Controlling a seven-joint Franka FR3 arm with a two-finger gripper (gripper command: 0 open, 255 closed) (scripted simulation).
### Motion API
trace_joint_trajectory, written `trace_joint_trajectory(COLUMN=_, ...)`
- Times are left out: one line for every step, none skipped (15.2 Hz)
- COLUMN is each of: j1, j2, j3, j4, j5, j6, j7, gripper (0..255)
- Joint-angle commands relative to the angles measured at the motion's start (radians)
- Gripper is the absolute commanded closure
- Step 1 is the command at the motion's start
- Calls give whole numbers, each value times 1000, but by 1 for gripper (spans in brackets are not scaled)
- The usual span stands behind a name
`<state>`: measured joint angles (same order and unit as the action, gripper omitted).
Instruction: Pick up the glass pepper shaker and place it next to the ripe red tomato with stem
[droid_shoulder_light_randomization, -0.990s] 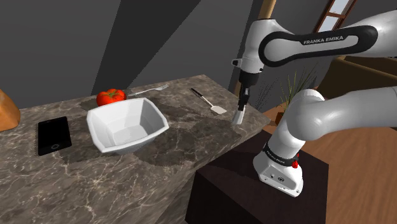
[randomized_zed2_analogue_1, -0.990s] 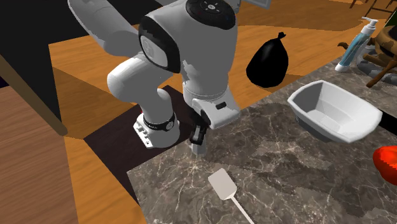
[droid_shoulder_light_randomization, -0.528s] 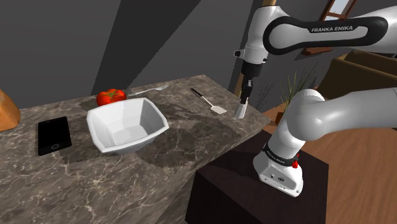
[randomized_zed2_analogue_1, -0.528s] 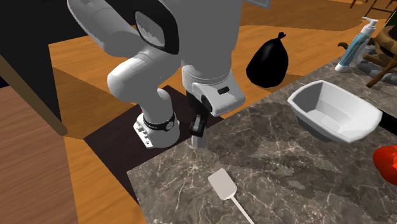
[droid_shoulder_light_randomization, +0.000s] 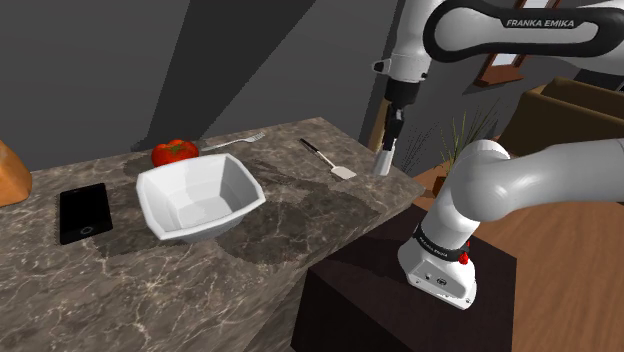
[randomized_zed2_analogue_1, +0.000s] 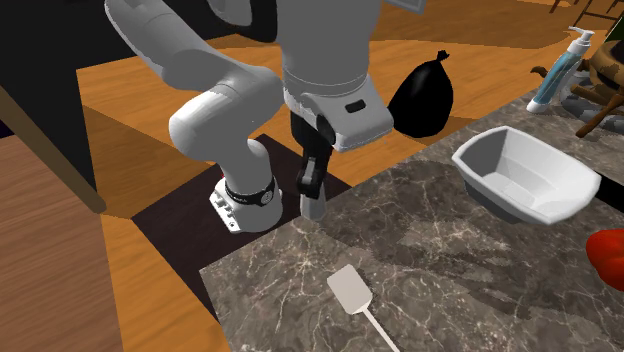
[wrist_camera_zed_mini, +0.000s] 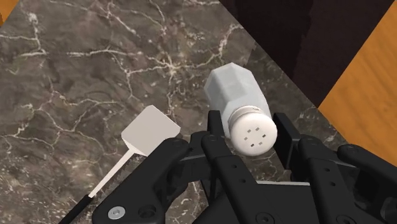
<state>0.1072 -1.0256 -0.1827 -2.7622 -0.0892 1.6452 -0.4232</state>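
**Inspector:** State of the claw (wrist_camera_zed_mini: 249, 127)?

**Assistant:** It is pinching the pepper shaker (wrist_camera_zed_mini: 236, 94). In the wrist view, one black finger presses on each side of the neck, just under the white cap. The cap has holes and faces the camera. The pale, faceted body points away towards the desk (droid_shoulder_light_randomization: 300, 245).

**Inspector:** Where is the shaker?

**Assistant:** It hangs below the claw, over the desk corner nearest the stand (droid_shoulder_light_randomization: 372, 292). In the shoulder view it is over the desk's right end. In the second exterior view its base is clear of the marble-patterned top. The white arm (droid_shoulder_light_randomization: 520, 180) rises from the stand and bends over the top of it.

**Inspector:** And the tomato?

**Assistant:** The tomato (droid_shoulder_light_randomization: 174, 151) is red and rests on the desk's far side, just behind the white bowl (droid_shoulder_light_randomization: 160, 215). It is well apart from the shaker.

**Inspector:** What else is on the desk?

**Assistant:** A spatula (droid_shoulder_light_randomization: 343, 171) with a pale blade and a dark handle lies flat near the shaker's corner. In the wrist view its blade is just beside the claw. A fork (droid_shoulder_light_randomization: 235, 140) lies near the far edge, to the right of the tomato in the shoulder view. A black phone (droid_shoulder_light_randomization: 84, 211) lies flat to the left of the bowl in the same view.

**Inspector:** Does the shaker touch any of them?

**Assistant:** No. Only the claw touches it.
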Motion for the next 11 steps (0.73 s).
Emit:
trace_joint_trajectory(j1=2, j2=1, j3=3, j4=27, j5=3, j6=-26, j7=0, gripper=255)
trace_joint_trajectory(j1=3, j2=2, j3=5, j4=41, j5=5, j6=-39, j7=1, gripper=255)
trace_joint_trajectory(j1=4, j2=4, j3=7, j4=55, j5=7, j6=-51, j7=1, gripper=255)
trace_joint_trajectory(j1=5, j2=5, j3=8, j4=69, j5=9, j6=-63, j7=2, gripper=255)
trace_joint_trajectory(j1=6, j2=8, j3=10, j4=83, j5=10, j6=-76, j7=2, gripper=255)
trace_joint_trajectory(j1=7, j2=10, j3=12, j4=98, j5=12, j6=-88, j7=3, gripper=255)
trace_joint_trajectory(j1=8, j2=12, j3=13, j4=112, j5=14, j6=-100, j7=3, gripper=255)
trace_joint_trajectory(j1=9, j2=15, j3=15, j4=127, j5=16, j6=-112, j7=4, gripper=255)
trace_joint_trajectory(j1=10, j2=18, j3=16, j4=142, j5=17, j6=-124, j7=4, gripper=255)
trace_joint_trajectory(j1=11, j2=21, j3=18, j4=156, j5=19, j6=-135, j7=5, gripper=255)
trace_joint_trajectory(j1=12, j2=24, j3=19, j4=171, j5=20, j6=-147, j7=5, gripper=255)
